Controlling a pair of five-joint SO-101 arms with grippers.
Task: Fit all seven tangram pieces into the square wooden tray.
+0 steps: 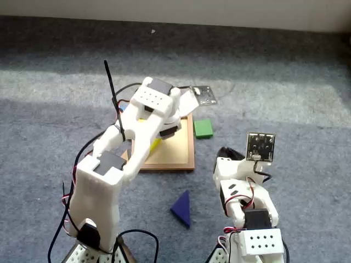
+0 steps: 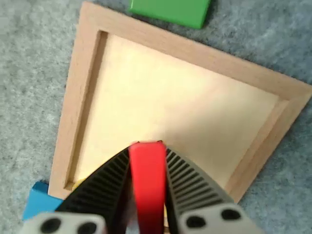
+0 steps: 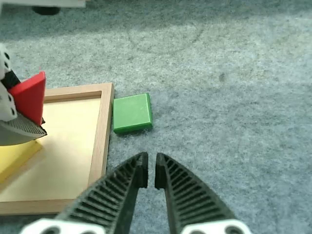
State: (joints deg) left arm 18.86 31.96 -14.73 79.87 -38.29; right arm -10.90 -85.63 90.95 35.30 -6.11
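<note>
The square wooden tray [image 1: 191,143] lies at the table's middle, and my left arm leans over it. My left gripper [image 2: 146,148] is shut on a red piece [image 2: 147,180] held on edge just above the tray floor [image 2: 185,107]. The red piece [image 3: 30,97] also appears over the tray rim [image 3: 105,131] in the right wrist view. A yellow piece [image 3: 13,157] lies inside the tray. Just outside the tray's right side lies a green square [image 1: 203,128]. My right gripper [image 3: 148,168] hangs shut and empty above the carpet, nearer than the green square [image 3: 131,113].
A dark blue triangle [image 1: 182,208] lies on the grey carpet in front of the tray, between the two arm bases. A light blue piece [image 2: 36,200] sits just outside one tray corner. Open carpet stretches to the right of the green square.
</note>
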